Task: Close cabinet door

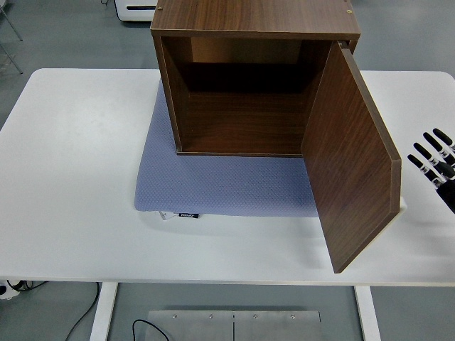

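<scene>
A dark walnut cabinet (pixel 242 78) stands on a blue-grey mat at the table's middle back, its inside bare. Its door (pixel 352 160), hinged on the right side, swings wide out toward the near right, at an angle to me. My right hand (pixel 434 163) enters from the right edge, fingers spread and holding nothing. It hovers a short way right of the door's outer face, apart from it. No left arm shows.
The blue-grey mat (pixel 220 186) lies under the cabinet and reaches toward the table's front. The white table (pixel 71 177) spreads to the left. A white appliance (pixel 135 8) stands on the floor behind the table.
</scene>
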Robot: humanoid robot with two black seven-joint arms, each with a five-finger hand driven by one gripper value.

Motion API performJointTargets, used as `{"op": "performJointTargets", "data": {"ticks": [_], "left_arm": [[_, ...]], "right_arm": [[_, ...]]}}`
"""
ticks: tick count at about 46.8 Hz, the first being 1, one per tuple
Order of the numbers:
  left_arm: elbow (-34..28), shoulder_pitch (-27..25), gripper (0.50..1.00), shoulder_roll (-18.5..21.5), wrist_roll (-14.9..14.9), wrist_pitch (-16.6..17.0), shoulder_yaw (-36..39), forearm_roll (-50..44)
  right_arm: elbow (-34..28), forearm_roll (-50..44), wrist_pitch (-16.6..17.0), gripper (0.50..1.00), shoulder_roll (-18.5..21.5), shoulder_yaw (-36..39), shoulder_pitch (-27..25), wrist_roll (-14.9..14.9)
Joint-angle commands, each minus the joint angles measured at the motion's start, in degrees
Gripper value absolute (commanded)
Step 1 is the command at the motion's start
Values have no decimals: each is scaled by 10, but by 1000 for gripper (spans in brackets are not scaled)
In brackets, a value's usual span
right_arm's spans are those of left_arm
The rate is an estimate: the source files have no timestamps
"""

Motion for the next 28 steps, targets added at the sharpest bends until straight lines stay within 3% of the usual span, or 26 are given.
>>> {"op": "performJointTargets", "data": {"ticks": [1, 28], "left_arm": [[0, 0, 1000, 0, 0, 0, 0, 0], [0, 0, 1000, 0, 0, 0, 0, 0]], "right_arm": [[2, -1, 0, 1000, -4, -9, 0, 0], [25, -1, 0, 1000, -24, -43, -11, -4]]}}
